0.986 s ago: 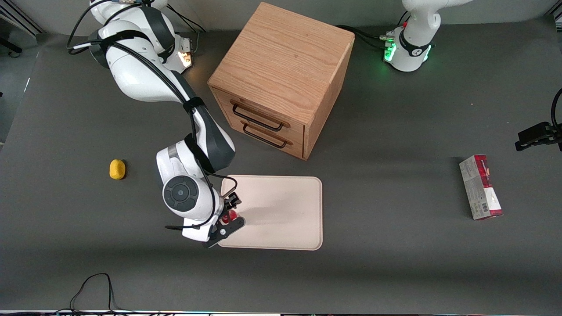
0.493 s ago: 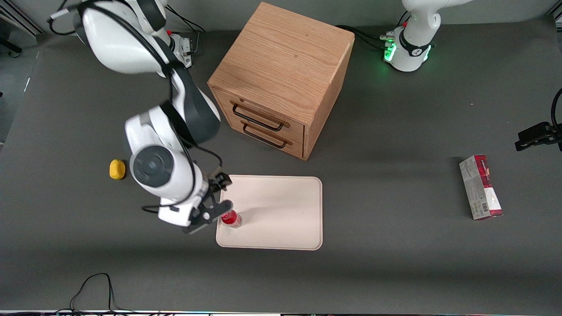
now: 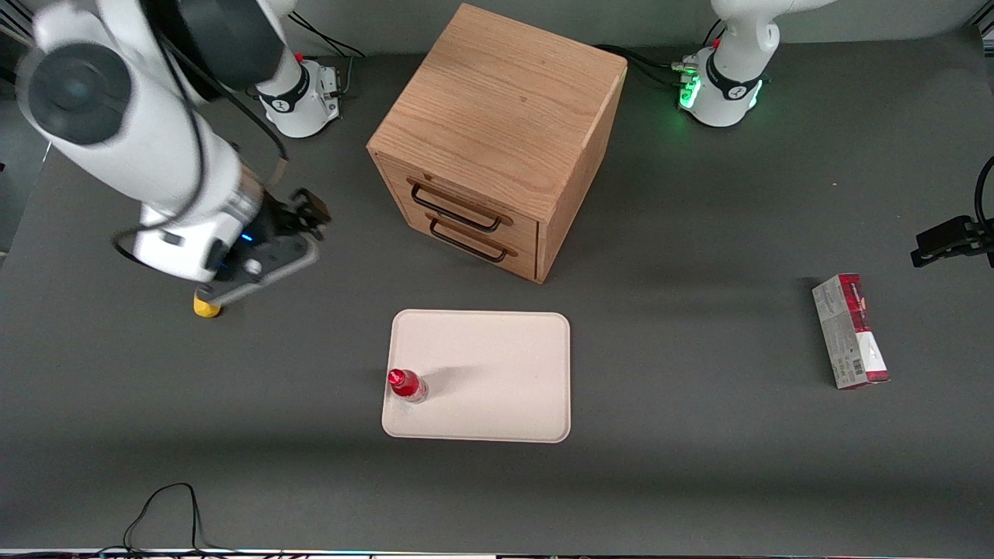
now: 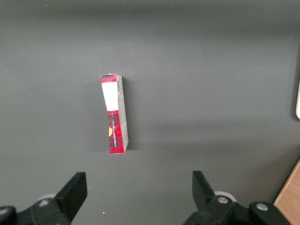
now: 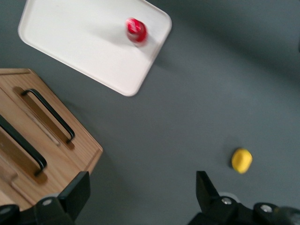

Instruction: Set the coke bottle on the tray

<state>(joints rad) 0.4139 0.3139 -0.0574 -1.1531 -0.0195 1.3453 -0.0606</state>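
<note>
The small red coke bottle stands upright on the cream-white tray, near the tray's corner nearest the front camera at the working arm's end. It also shows in the right wrist view on the tray. My gripper is open and empty, raised high above the table, well away from the tray toward the working arm's end, above the yellow object.
A wooden drawer cabinet with two black handles stands farther from the front camera than the tray. A small yellow object lies under my gripper. A red-and-grey carton lies toward the parked arm's end.
My gripper let go of the bottle on the tray, then rose and swung away toward the working arm's end. The bottle stays standing where it was left.
</note>
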